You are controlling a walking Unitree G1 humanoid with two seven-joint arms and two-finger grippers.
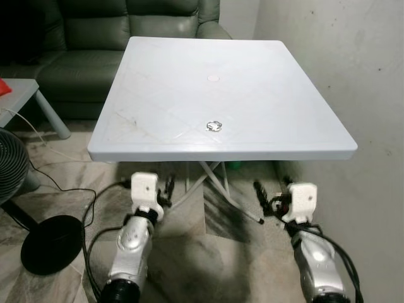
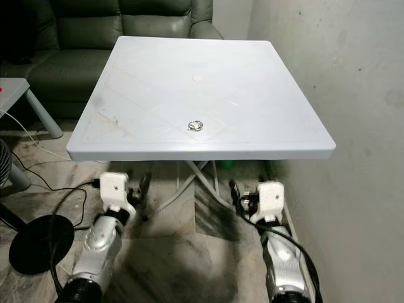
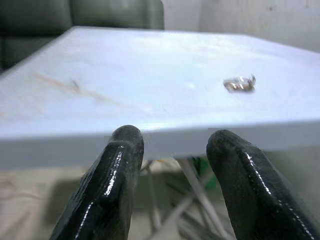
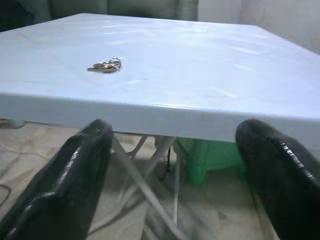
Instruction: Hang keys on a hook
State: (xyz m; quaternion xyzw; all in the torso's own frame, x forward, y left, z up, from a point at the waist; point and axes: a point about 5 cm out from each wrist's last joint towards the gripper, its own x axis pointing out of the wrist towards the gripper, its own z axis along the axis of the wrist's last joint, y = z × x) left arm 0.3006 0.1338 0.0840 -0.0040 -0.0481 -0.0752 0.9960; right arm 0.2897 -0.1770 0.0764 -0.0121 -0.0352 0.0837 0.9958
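Observation:
A small bunch of keys (image 1: pixel 214 125) lies on the white square table (image 1: pixel 158 95), near the middle of its front edge. The keys also show in the left wrist view (image 3: pixel 240 83) and the right wrist view (image 4: pixel 106 65). Both arms are held low in front of the table, with the grippers just above the level of its top. My left gripper (image 3: pixel 172 137) is open with nothing between its fingers (image 1: pixel 168 187), and it sits to the left of the keys. My right gripper (image 4: pixel 175 127) is wide open and empty, to the right of the keys, fingers (image 1: pixel 259 189) pointing at the table.
A dark green sofa (image 1: pixel 126 31) stands behind the table. A wall (image 1: pixel 353 63) runs close along the right. At the left are a floor fan (image 1: pixel 9 164) with a black base (image 1: pixel 50 243), a cable, and a small side table (image 1: pixel 19 95). Crossed legs (image 1: pixel 208 183) and a green object (image 4: pixel 210 155) sit under the table.

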